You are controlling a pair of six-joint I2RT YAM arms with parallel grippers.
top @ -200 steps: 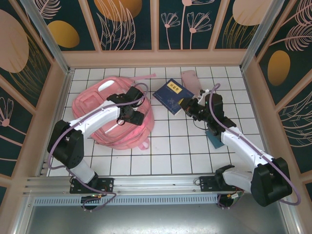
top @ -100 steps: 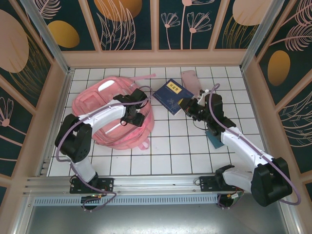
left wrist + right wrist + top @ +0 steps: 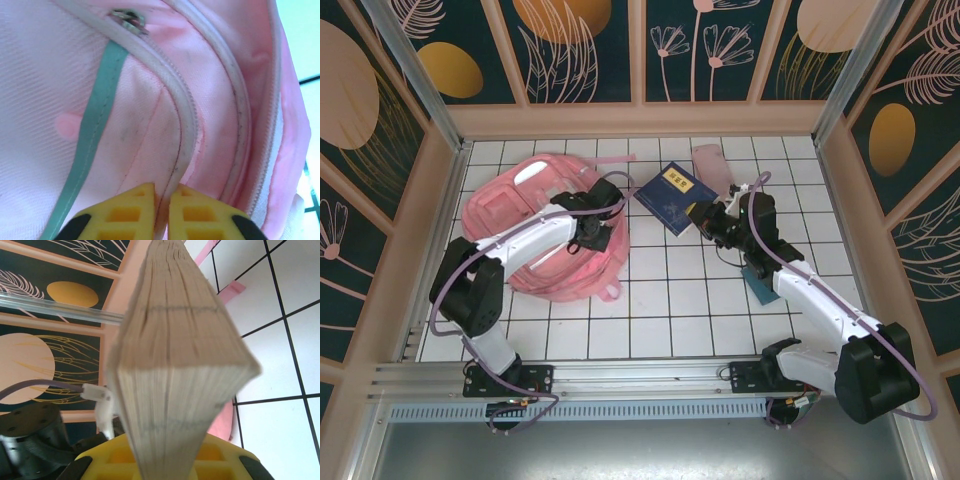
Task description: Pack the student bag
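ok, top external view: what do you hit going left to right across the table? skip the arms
student bag → blue book → pink pouch → flat teal item

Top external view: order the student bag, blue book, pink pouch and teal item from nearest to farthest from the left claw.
1. student bag: on the left, pinched by the left claw.
2. blue book: to the claw's right, centre back.
3. pink pouch: behind the book, farther right.
4. teal item: far right, nearer the front.
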